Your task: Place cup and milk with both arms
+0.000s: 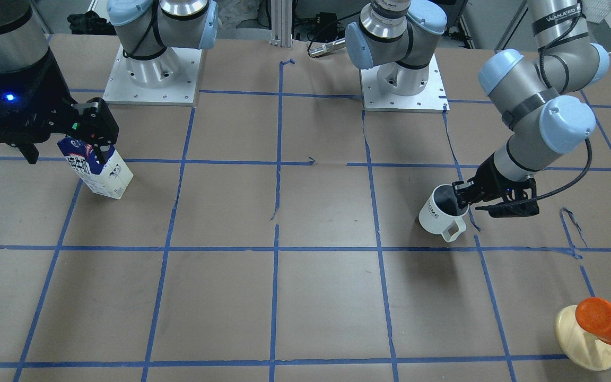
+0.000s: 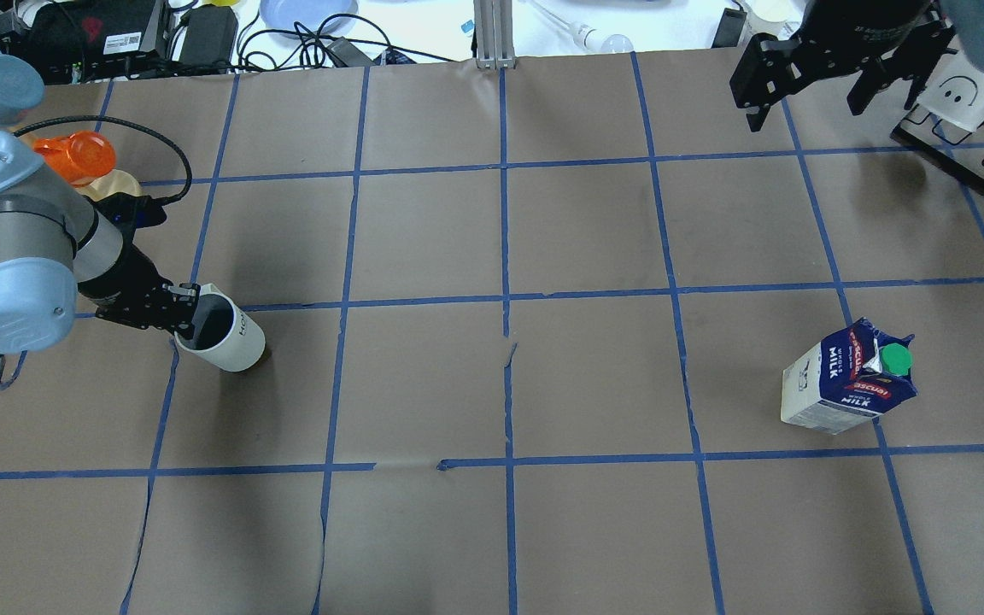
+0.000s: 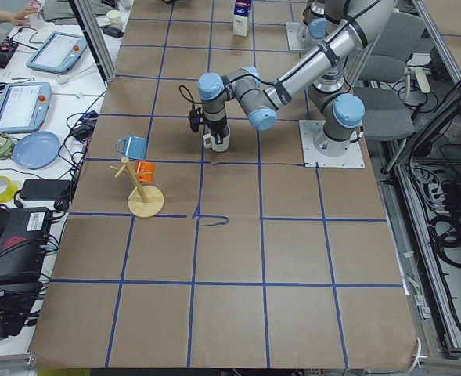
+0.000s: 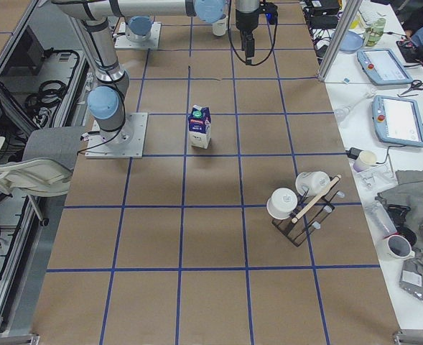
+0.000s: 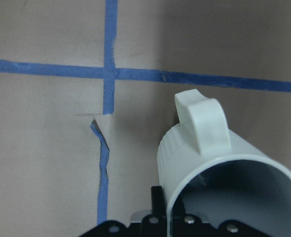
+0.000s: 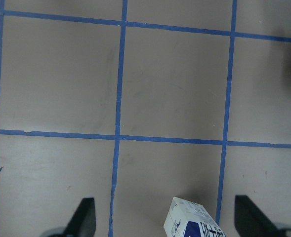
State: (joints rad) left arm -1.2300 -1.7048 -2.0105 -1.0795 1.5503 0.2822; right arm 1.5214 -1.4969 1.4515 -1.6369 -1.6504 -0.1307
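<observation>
On cup (image 1: 439, 216) rim, left end effector (image 1: 462, 200) clamped, tips hidden; right end effector (image 6: 166, 217) wide.

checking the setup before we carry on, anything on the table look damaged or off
Only the blue tape grid is worn: one line breaks off near the middle of the table, and the strip beside the cup is torn and wavy. The cup, gripped at its rim by the left tool, and the milk look intact; nothing spilled.

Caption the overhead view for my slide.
Left gripper holds the cup by its rim; right gripper open, apart from the upright milk.
</observation>
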